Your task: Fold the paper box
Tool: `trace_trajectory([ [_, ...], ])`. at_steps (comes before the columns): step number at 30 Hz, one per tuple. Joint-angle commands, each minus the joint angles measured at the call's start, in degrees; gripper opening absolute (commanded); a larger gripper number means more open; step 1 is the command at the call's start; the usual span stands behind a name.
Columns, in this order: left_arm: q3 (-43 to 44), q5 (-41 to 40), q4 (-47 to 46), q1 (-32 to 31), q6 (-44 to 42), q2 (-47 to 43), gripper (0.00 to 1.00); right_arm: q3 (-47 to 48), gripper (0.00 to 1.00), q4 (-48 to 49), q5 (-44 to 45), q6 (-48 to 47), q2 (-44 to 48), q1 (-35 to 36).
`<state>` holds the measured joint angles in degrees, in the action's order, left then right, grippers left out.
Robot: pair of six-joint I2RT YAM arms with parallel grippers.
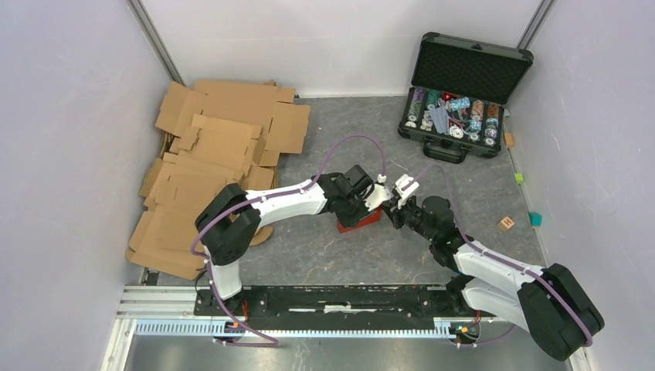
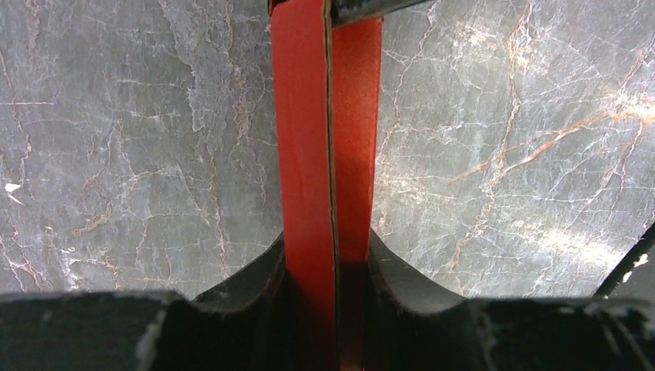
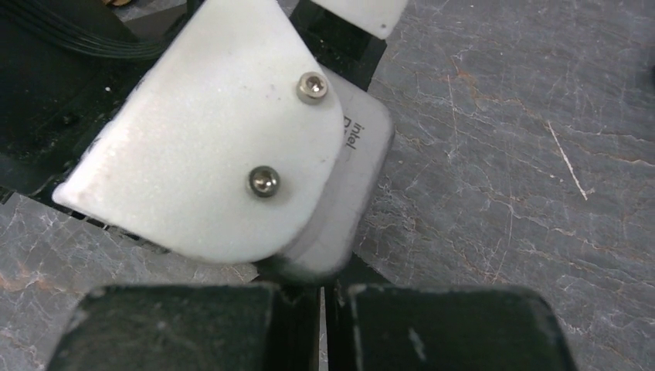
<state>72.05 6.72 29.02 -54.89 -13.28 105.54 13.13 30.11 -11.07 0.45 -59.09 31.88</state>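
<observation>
Left end effector pinching paper box wall; right end effector pressed together, seemingly empty. Hold pinch square on crease, wall upright.

- Your top view looks down from high behind the near edge, over the whole counter.
- Your left wrist view looks along the left hand, very close on the box.
- Your right wrist view looks past the right hand, close on a camera.
- All three share the grey counter; top and left wrist share the box.
</observation>
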Motion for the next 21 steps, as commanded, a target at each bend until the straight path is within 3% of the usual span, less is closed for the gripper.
trace_trajectory([
  [1,-0.7,3.4,6.3,-1.8,-3.0,4.4,0.02,-0.4,0.02,12.5,-1.8,-2.7,1.8,0.4],
  [9,-0.4,3.6,6.6,-1.8,-3.1,4.5,0.03,-3.0,0.03,17.0,-3.5,-3.2,2.4,0.4],
  [12,-0.7,3.5,5.9,-1.8,-2.7,4.2,0.05,-4.0,0.11,17.4,-4.1,-2.7,2.2,0.4],
  [17,-1.2,3.2,5.0,-1.7,-2.7,3.4,0.05,-4.9,0.14,13.7,-1.7,-2.7,4.3,0.4],
  [21,-2.0,3.1,3.8,-1.7,-2.4,2.1,0.17,-5.6,0.15,11.2,-0.3,-3.2,6.4,0.4],
])
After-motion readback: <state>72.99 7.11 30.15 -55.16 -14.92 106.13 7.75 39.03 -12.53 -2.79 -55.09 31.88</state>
